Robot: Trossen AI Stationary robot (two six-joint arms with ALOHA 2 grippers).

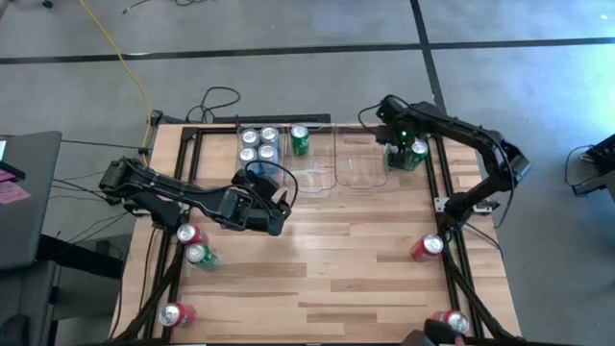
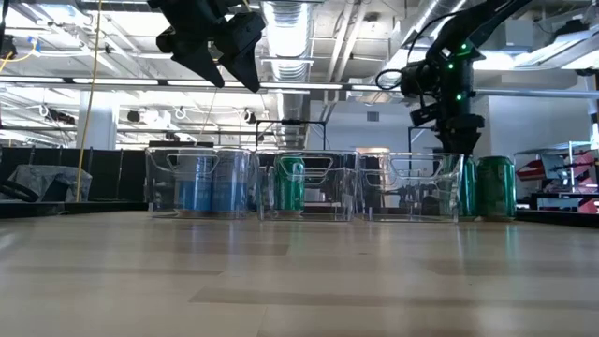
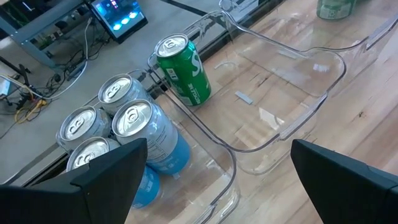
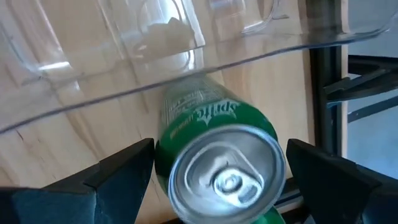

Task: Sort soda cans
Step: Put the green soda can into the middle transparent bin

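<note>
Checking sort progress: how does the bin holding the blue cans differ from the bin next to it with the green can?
The blue-can bin holds four blue cans packed together; the middle bin holds one green can and is mostly bare. The open left gripper hovers near the blue-can bin's end, not the middle bin's. Both bins are clear plastic, side by side, with every can inside upright.

Red can (image 1: 454,321) cut off.
</note>
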